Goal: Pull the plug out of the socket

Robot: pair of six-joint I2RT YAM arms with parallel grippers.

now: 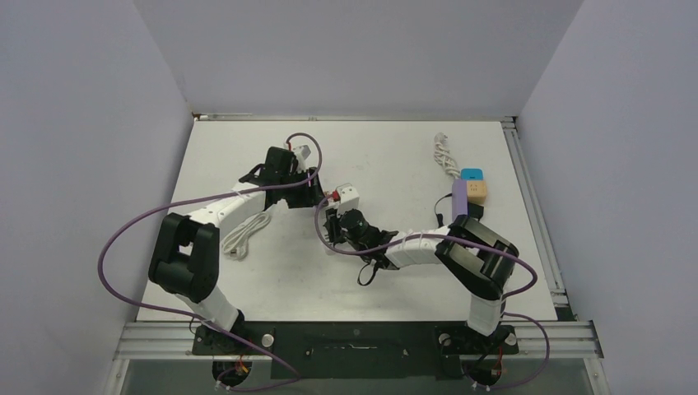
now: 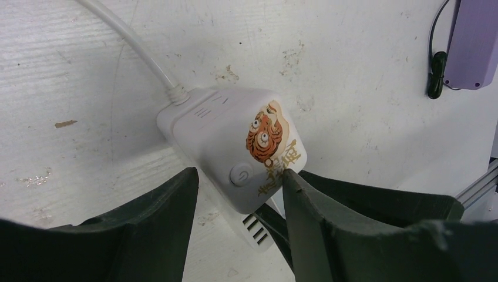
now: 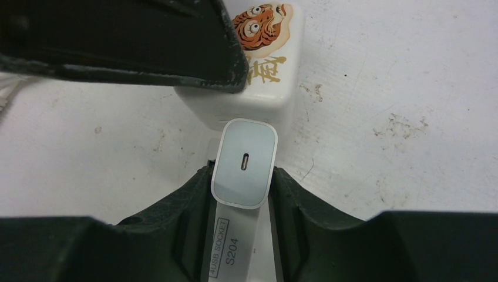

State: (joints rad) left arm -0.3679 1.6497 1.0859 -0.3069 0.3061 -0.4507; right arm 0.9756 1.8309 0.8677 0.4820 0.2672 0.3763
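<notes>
The charger plug [image 3: 244,161] is seated in the near side of the tiger-printed cube socket [image 2: 235,135], which lies around the middle of the tabletop [image 2: 352,88]. The right end effector [image 3: 244,176] is clamped on the plug. The left end effector [image 2: 241,182] straddles the socket, its fingers at both flanks; a firm grip cannot be confirmed. A white cord [image 2: 129,41] leaves the socket's far end.

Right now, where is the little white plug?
Mid-table, the plug sits between the right arm's fingers, flush against the tiger-sticker socket; the right wrist view shows it centre frame.
</notes>
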